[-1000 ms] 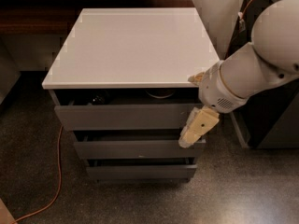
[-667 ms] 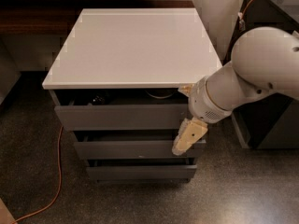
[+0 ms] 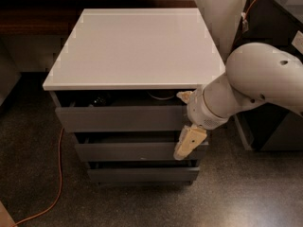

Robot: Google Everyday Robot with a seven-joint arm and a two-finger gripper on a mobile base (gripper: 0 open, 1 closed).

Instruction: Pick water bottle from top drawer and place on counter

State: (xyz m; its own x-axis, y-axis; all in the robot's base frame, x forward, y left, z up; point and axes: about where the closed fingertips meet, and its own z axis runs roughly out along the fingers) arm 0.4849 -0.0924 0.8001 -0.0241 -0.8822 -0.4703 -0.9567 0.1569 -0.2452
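The white counter [image 3: 137, 46] tops the grey cabinet. The top drawer [image 3: 118, 118] is pulled out a little, leaving a narrow dark slot under the counter. In the slot a dark glinting shape [image 3: 98, 100] sits at the left; I cannot tell if it is the water bottle. A pale rounded rim [image 3: 163, 96] shows at the right. My gripper [image 3: 186, 120] is at the drawer's right front corner, open and empty. One beige finger [image 3: 183, 96] is at the slot's edge. The other finger [image 3: 188, 143] hangs in front of the second drawer.
Two lower grey drawers [image 3: 128, 151] [image 3: 142, 174] stick out slightly. An orange cable [image 3: 57, 174] runs over the speckled floor at the left. A dark brown ledge [image 3: 33, 18] lies behind on the left. A dark cabinet [image 3: 279, 22] stands on the right, next to my arm.
My arm has moved slightly down and left, keeping the gripper at the top drawer's right front corner. The drawers have not moved.
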